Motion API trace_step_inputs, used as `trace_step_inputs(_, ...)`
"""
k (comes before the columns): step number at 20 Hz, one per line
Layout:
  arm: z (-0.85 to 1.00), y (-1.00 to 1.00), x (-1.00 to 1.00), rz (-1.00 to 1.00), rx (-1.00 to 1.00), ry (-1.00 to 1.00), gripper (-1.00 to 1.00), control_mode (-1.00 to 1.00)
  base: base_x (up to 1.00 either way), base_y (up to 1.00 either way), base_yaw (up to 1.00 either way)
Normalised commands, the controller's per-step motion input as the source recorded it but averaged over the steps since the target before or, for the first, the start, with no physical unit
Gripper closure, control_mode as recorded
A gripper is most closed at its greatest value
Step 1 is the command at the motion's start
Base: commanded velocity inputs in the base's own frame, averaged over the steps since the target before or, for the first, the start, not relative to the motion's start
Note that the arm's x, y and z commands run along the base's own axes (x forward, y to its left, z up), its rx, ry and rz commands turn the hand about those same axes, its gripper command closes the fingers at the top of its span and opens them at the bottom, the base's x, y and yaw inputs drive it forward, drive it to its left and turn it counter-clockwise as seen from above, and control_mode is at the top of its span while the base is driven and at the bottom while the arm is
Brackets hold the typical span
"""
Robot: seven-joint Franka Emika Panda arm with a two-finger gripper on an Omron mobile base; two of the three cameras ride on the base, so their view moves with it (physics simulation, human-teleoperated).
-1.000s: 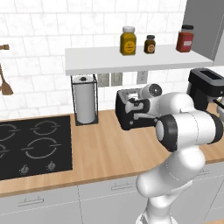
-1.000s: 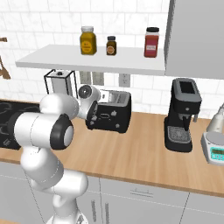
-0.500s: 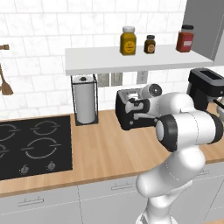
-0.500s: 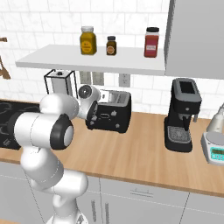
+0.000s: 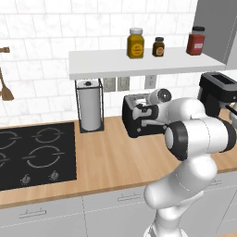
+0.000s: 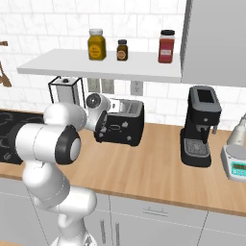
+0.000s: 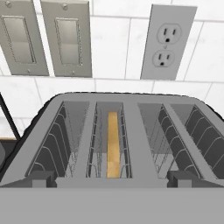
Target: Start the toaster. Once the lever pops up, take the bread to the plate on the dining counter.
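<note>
Tan bread (image 7: 113, 144), one slice, in toaster (image 7: 131, 113)

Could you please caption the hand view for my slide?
Looking down into the toaster, bread in its second slot from the left, below a wall outlet.

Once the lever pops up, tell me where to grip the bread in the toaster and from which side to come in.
Grip the bread by its top edge, coming straight down from above. It stands on edge, deep in one slot of the toaster, so probably only that narrow edge is reachable; set the open gripper's jaws across its thin faces.

White tiled wall (image 5: 41, 41), wooden worktop (image 5: 111, 162).
</note>
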Motion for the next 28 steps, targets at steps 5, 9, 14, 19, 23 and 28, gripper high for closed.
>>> trace_step_inputs(5, 0.0, 0.0, 0.0, 0.0, 0.0, 0.0, -1.0, -1.0, 0.0, 0.0, 0.0)
trace_step_inputs(9, 0.0, 0.0, 0.0, 0.0, 0.0, 0.0, -1.0, -1.0, 0.0, 0.0, 0.0)
trace_step_inputs(14, 0.0, 0.0, 0.0, 0.0, 0.0, 0.0, -1.0, -1.0, 0.0, 0.0, 0.0)
trace_step_inputs(19, 0.0, 0.0, 0.0, 0.0, 0.0, 0.0, -1.0, -1.0, 0.0, 0.0, 0.0)
trace_step_inputs(23, 0.0, 0.0, 0.0, 0.0, 0.0, 0.0, -1.0, -1.0, 0.0, 0.0, 0.0)
trace_step_inputs(28, 0.0, 0.0, 0.0, 0.0, 0.0, 0.0, -1.0, -1.0, 0.0, 0.0, 0.0)
